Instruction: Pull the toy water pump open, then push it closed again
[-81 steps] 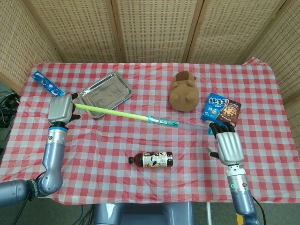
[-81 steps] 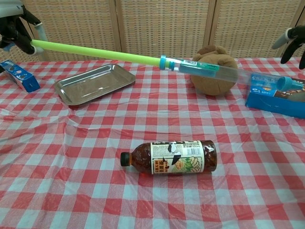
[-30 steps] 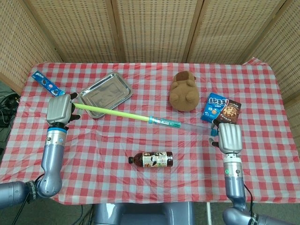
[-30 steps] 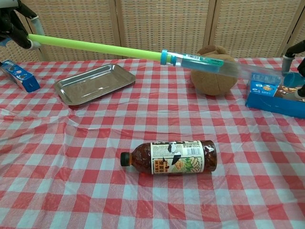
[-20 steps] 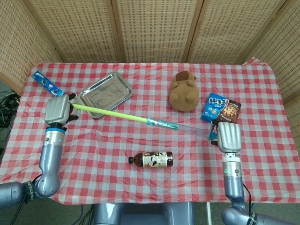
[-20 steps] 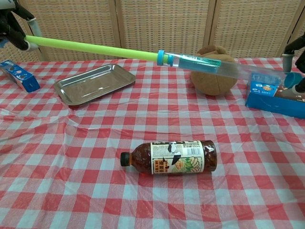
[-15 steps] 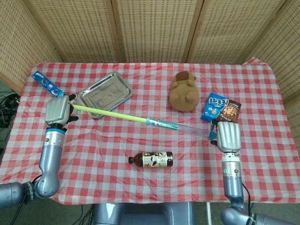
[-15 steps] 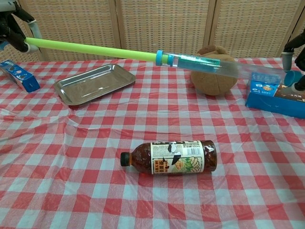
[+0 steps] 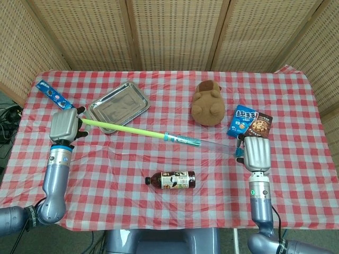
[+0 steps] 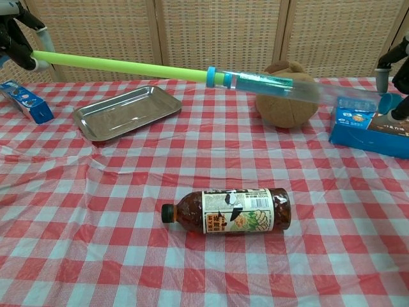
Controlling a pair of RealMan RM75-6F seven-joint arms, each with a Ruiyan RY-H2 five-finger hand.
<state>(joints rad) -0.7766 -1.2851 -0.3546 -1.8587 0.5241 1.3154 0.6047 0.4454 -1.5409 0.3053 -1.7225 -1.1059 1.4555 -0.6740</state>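
My left hand (image 9: 64, 126) and right hand (image 9: 256, 152) gripped opposite ends of the long green-and-clear plastic toy water pump (image 9: 159, 134), raised beyond the brown bottle (image 9: 170, 180).

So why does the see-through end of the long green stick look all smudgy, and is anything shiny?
Chest view: the clear tube of the toy pump looks smeared near the right hand, probably motion blur, while the bottle is sharp. Head view: the tube is faint against the checked cloth, and the metal tray shows soft glare. The left hand holds the green handle.
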